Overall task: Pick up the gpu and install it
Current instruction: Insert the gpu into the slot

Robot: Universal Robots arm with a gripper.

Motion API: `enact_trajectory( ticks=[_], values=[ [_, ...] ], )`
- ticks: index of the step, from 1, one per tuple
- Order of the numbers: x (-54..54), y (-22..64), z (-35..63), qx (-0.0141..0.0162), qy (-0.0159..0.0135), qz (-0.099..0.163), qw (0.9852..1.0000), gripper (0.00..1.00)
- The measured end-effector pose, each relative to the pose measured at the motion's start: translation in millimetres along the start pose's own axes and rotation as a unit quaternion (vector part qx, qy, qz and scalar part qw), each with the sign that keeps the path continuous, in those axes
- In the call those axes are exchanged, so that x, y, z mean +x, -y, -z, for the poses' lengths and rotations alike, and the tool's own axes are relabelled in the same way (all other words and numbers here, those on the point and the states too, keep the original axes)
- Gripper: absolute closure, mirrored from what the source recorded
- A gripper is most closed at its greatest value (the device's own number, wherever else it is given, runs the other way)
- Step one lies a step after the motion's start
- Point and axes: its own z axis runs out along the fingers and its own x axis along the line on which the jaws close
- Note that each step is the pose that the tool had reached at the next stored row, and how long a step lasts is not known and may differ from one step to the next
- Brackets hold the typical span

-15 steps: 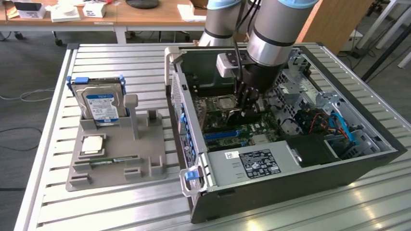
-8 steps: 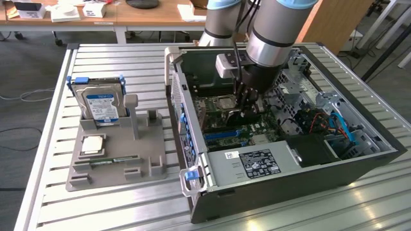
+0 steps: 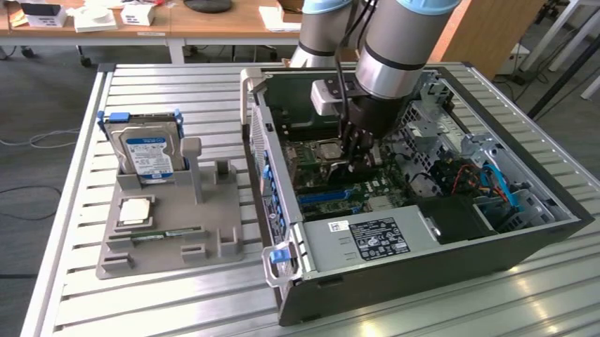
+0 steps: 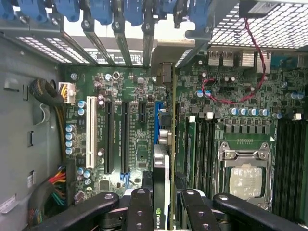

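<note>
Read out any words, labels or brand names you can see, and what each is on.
"NVIDIA", beside its logo: on the gpu.
Blue label on the hard drive: too small to read.
Sticker on the power supply: too small to read.
Printing on the motherboard: too small to read.

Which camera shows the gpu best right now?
The wrist view: the gpu runs edge-on, gripped in the end effector, over the motherboard. In the exterior view the end effector hides most of it.
</note>
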Motion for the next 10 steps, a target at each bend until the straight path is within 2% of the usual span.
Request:
enact_trajectory(
  ticks=[10],
  values=[
    [0.3, -3.9, -6.6, 0.0000, 0.0000, 0.000, 1.0000, 0.73]
  ],
)
